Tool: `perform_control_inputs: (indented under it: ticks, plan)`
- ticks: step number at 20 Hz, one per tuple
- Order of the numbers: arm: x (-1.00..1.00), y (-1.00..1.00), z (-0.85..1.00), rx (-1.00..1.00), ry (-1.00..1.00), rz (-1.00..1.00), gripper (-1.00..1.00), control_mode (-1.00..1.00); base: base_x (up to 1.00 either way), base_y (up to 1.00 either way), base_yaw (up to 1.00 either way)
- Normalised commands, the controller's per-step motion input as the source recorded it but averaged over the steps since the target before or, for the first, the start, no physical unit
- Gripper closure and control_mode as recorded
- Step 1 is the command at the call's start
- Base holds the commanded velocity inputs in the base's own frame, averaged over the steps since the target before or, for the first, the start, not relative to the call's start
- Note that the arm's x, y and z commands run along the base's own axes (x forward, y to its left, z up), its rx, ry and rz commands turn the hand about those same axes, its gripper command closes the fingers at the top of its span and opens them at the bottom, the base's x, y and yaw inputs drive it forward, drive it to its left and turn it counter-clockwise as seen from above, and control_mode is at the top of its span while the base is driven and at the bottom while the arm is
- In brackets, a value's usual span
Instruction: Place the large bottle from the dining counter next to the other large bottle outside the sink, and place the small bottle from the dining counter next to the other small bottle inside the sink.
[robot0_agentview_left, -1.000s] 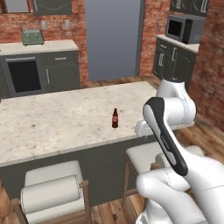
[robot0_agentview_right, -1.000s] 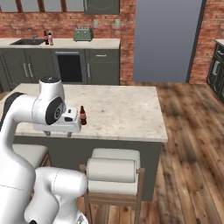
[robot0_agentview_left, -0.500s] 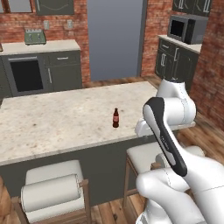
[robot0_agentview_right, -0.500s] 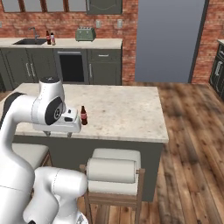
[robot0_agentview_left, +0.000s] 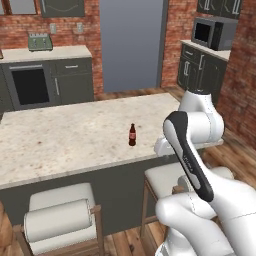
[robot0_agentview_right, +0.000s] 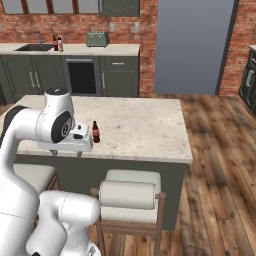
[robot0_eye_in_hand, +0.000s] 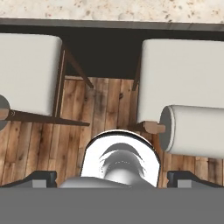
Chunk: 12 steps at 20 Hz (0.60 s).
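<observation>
Jaws wide apart, empty, aimed at stools (robot0_eye_in_hand: 183, 87) below; you must reach small bottle (robot0_agentview_left: 132, 135) upright on counter (robot0_agentview_left: 65, 135)

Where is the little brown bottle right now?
The small bottle stands upright on the dining counter, near its front edge. In the right base view it is just right of the arm's white hand, above the two stools.

Base views flank arm, share dining counter (robot0_agentview_left: 60, 135); hand view faces floorward
</observation>
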Motion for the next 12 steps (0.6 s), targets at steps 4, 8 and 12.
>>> perform_control_inputs:
  ticks: [4, 8, 12]
  plan:
    - [0.0, 0.0, 0.0, 0.0, 0.0, 0.0, -1.0, 1.0, 0.0, 0.0, 0.0]
    - [0.22, 0.06, 0.05, -0.02, 0.02, 0.0, -1.0, -1.0, 0.0, 0.0, 0.0]
    - [0.93, 0.4, 0.37, -0.13, 0.15, 0.04, -1.0, -1.0, 0.0, 0.0, 0.0]
